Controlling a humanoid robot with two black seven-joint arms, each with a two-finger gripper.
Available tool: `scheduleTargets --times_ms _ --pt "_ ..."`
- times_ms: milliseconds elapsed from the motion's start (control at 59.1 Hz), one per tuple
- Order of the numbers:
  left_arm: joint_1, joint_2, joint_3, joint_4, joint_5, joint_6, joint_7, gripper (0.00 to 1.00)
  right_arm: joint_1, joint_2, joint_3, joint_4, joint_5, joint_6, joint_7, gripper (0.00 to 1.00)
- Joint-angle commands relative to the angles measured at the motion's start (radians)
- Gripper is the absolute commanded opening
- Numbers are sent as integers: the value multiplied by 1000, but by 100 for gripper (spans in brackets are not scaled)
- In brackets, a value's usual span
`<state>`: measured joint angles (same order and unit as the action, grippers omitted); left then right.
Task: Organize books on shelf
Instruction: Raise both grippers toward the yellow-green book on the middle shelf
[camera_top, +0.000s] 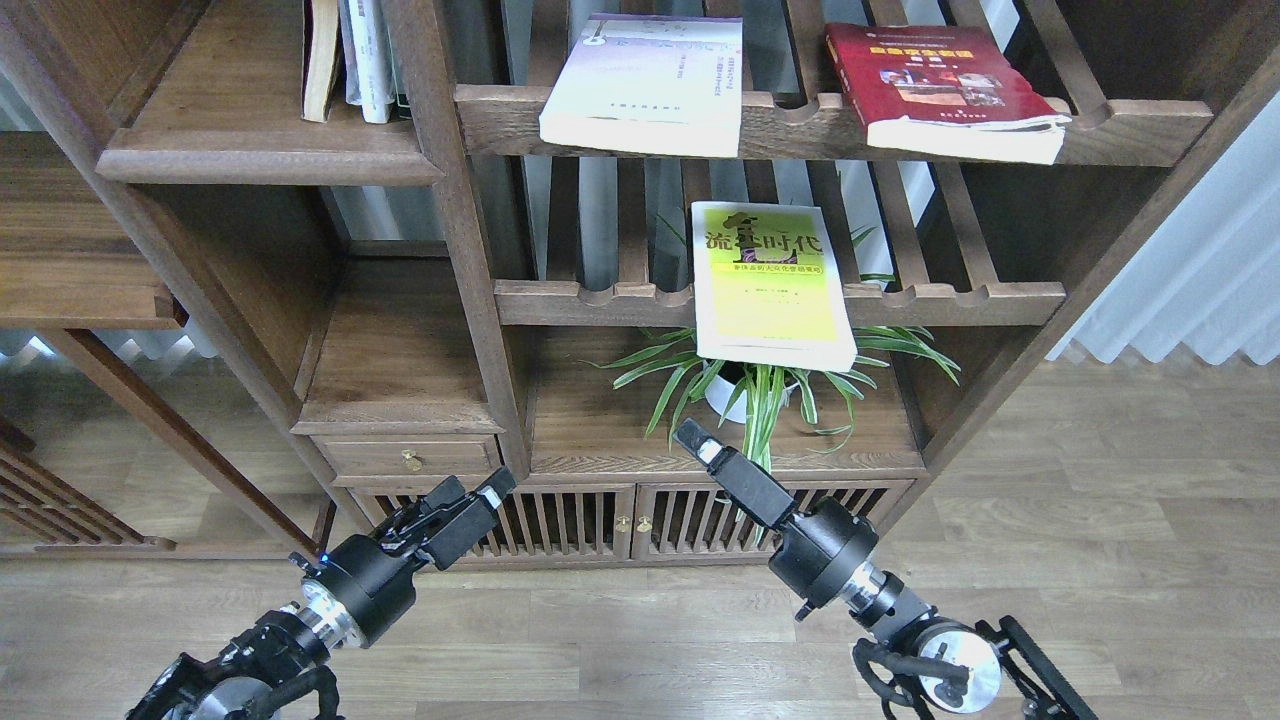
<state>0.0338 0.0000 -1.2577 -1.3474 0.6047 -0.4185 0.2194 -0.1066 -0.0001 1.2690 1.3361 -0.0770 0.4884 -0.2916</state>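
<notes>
Three books lie flat on slatted shelves. The pale lavender-white book (645, 85) and the dark red book (940, 90) are on the upper slatted shelf, overhanging its front rail. The yellow-green book (770, 285) with black characters lies on the lower slatted shelf, jutting well past the rail. The solid dark-brown shelf (240, 135) with a moulded front edge is at the upper left. My left gripper (493, 488) and right gripper (692, 437) hover low before the cabinet, below all the books, holding nothing. The left one's fingers are open; the right one's cannot be told apart.
Several upright books (350, 60) stand at the right end of the solid shelf. A potted spider plant (760, 385) sits under the yellow-green book, just beyond my right gripper. A small drawer (405, 458) and slatted cabinet doors (630, 520) are below. A thick upright post (470, 260) divides the bays.
</notes>
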Motion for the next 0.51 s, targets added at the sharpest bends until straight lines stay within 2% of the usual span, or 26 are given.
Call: scheduleTargets --times_ms 0,186,321,490 --pt "0 0 -2 -3 0 3 5 100 -7 0 0 -2 16 0 -1 99" --pt "0 0 -2 -3 -2 4 5 100 2 0 -3 -3 14 -30 -6 99" --pt "0 0 -2 -4 -2 4 5 100 -12 0 -14 -28 17 0 2 99" --pt "0 0 -2 -4 -6 6 5 100 31 0 -28 -189 13 0 2 99"
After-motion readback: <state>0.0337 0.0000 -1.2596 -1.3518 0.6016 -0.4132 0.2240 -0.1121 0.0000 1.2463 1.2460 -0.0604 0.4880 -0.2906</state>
